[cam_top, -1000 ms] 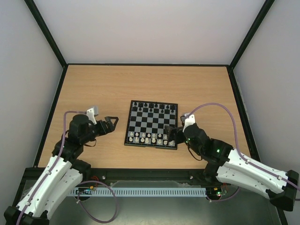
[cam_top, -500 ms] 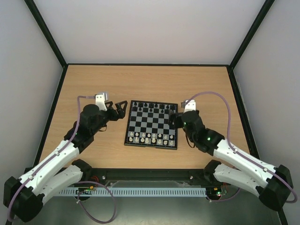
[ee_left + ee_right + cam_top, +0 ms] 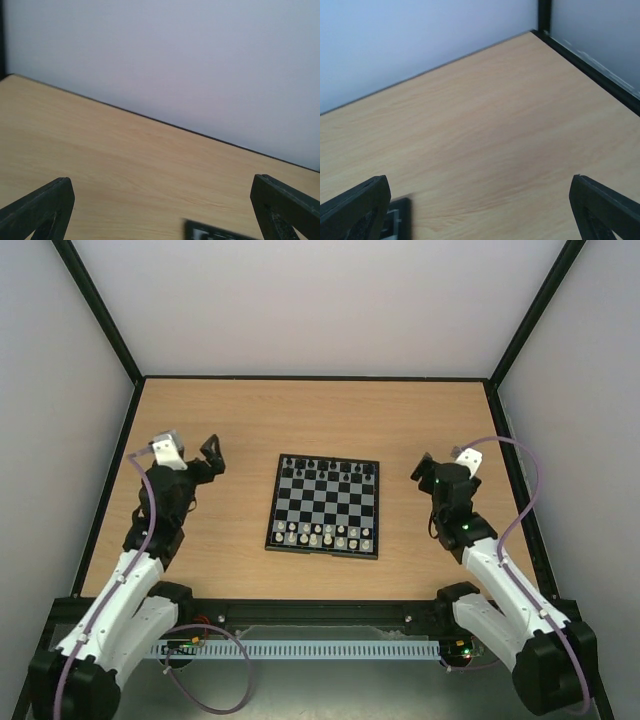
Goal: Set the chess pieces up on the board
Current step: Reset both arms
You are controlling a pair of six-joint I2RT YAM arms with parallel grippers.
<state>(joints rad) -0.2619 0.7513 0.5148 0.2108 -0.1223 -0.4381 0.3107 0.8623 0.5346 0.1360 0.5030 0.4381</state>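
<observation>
- The board [image 3: 324,506] sits mid worktop [image 3: 300,410], between both arms, about equally near each.
- The chess pieces [image 3: 325,534] line its end rows.
- Left jaws and right jaws: spread, empty.

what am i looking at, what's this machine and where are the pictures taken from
Two robot arms are bolted at the near edge of a table: the left arm and the right arm. The wide picture looks down from above and behind them. The other two come from a camera on each wrist, whose jaws show as dark tips in the bottom corners. Between the arms lies a chessboard, black pieces along its far edge, white pieces along the near. Both jaws stand open, holding nothing.
</observation>
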